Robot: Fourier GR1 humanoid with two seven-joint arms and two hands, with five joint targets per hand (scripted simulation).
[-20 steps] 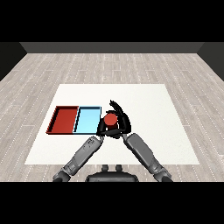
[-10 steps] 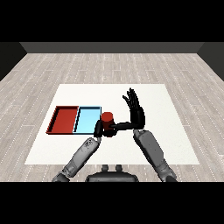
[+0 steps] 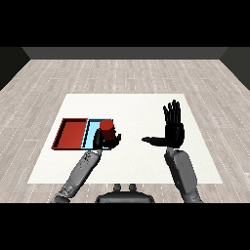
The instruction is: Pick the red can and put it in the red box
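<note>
Left hand [image 3: 103, 140] was curled round the red can [image 3: 107, 130] over the blue tray [image 3: 91, 133], presumably heading for the red tray [image 3: 72, 134]; right hand [image 3: 173, 133] spread open, clear.

Single head cam, looks down & fwd over white table [image 3: 146, 105]; forearms enter from lower corners, floor beyond at frame top.

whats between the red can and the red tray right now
In the head view, the light blue tray lies between them; the red can, held in the left hand, sits over its right side, the red tray further left.

Perhaps a lab: bare white table [image 3: 146, 105]
</note>
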